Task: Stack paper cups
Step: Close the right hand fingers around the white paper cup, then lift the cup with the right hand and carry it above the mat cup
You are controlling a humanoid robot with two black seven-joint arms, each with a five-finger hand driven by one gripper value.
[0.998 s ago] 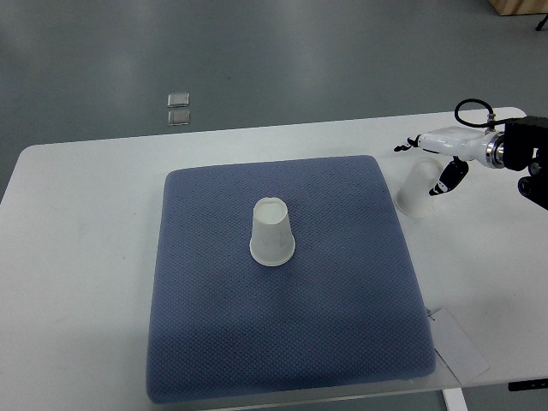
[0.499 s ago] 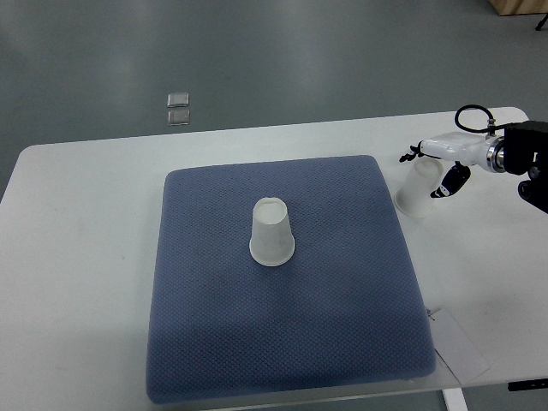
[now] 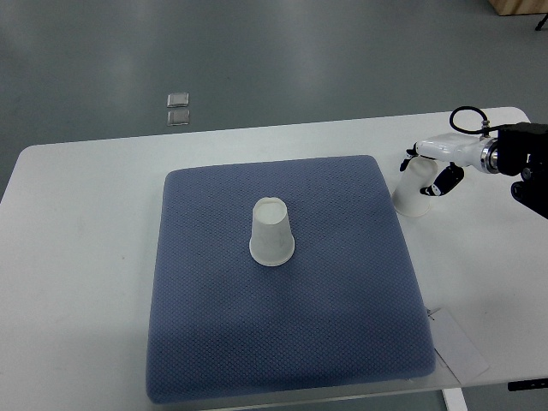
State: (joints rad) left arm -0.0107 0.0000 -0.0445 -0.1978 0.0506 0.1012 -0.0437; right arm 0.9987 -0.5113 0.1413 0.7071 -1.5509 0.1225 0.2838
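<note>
One white paper cup (image 3: 272,233) stands upside down in the middle of the blue-grey mat (image 3: 214,325). A second white paper cup (image 3: 412,193) stands tilted on the white table just off the mat's right edge. My right hand (image 3: 425,169) reaches in from the right edge. Its black-tipped fingers are on the left of this cup's upper end and its thumb is on the right. The fingers are spread around the cup and are not clamped on it. I cannot tell whether they touch it. The cup still rests on the table. The left arm is not in view.
The white table (image 3: 77,257) carries the mat. A white paper tag (image 3: 460,347) lies at the mat's front right corner. Two small clear squares (image 3: 178,109) lie on the floor beyond the table's far edge.
My right hand has moved left and slightly down over the second cup, and its thumb and fingers have narrowed around it. The cup now leans a little more upright. The middle cup has not moved.
</note>
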